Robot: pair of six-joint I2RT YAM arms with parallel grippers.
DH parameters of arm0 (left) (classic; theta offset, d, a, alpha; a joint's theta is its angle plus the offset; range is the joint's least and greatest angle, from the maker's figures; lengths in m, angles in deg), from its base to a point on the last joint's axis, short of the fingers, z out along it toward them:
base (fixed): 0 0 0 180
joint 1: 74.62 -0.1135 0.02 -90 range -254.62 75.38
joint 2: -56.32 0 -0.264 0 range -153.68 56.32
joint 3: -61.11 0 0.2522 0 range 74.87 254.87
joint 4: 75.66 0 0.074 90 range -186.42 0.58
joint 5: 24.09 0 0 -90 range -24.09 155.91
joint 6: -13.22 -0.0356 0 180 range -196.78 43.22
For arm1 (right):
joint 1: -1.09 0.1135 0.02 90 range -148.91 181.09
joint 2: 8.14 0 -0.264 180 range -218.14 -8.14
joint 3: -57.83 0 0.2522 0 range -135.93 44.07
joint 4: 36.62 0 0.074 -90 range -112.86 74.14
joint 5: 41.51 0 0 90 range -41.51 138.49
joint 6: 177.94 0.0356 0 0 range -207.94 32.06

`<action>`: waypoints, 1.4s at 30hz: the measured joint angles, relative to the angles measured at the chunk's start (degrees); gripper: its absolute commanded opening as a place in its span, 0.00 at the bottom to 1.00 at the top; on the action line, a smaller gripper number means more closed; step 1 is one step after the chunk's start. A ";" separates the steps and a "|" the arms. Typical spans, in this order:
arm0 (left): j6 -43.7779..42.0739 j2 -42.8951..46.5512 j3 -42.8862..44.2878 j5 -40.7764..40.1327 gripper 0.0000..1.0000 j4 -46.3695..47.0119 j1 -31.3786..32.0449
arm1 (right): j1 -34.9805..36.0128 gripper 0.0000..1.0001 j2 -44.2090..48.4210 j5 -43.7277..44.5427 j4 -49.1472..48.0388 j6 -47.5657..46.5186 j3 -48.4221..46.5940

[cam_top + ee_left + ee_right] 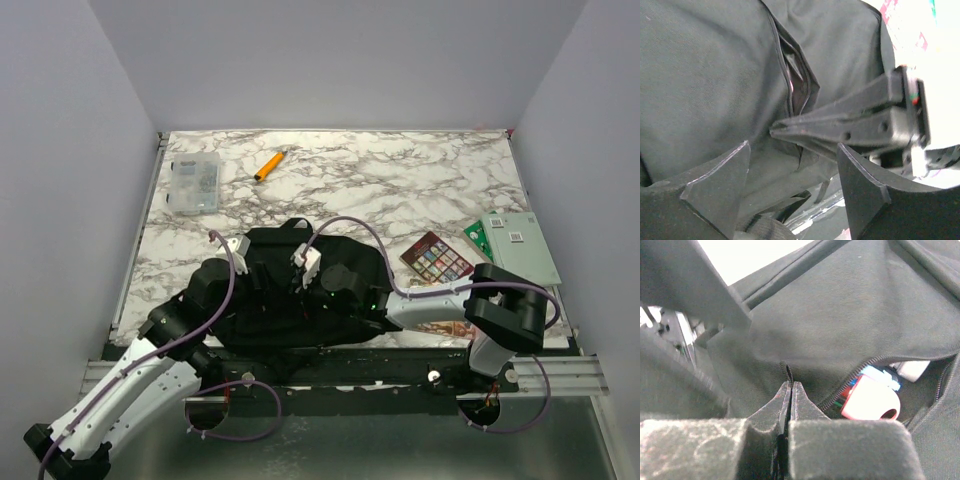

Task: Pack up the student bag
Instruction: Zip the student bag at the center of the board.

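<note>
Overhead, arms are masking the student bag [270, 310]; right jaws are seemingly pinching its fabric, left jaws gaping; right wrist alone is showing a red-white item [867, 399] inside.

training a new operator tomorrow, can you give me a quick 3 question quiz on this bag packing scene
1. True or false: the left arm's fingers are pressed shut.
2. What lies on the table near the clear box? A) orange pen B) scissors C) banana
3. Where are the right arm's fingers on the student bag?
Key: 1 false, they stand open. 2 A. 3 Shut together at the fabric beside the open zip, where a red-and-white item shows inside.
</note>
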 measured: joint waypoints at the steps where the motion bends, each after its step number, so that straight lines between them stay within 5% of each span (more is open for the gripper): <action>1: 0.55 0.74 -1.40 1.16 0.67 1.07 0.00 | -0.68 0.01 0.00 0.07 0.72 2.62 -0.44; 8: 4.92 6.14 -11.13 10.14 0.63 9.66 0.00 | -2.86 0.00 0.02 0.11 3.89 16.26 -2.49; 12: 7.06 4.72 -15.13 13.64 0.51 14.91 0.48 | -3.23 0.01 0.52 0.50 5.86 21.88 -2.49; 20: 6.23 -0.46 -14.23 5.20 0.27 19.93 10.73 | -3.91 0.00 0.85 0.79 11.37 29.51 -2.49; 25: 6.93 1.46 -15.80 -4.22 0.38 20.37 19.98 | -3.98 0.00 1.07 1.31 12.11 33.03 -2.56; 32: 8.35 8.55 -20.98 -8.39 0.45 18.88 22.56 | -4.31 0.00 2.14 2.16 12.07 34.95 -3.04; 42: 8.85 -8.28 -14.36 -14.80 0.36 18.71 22.93 | -4.35 0.00 2.14 2.05 12.31 35.76 -3.85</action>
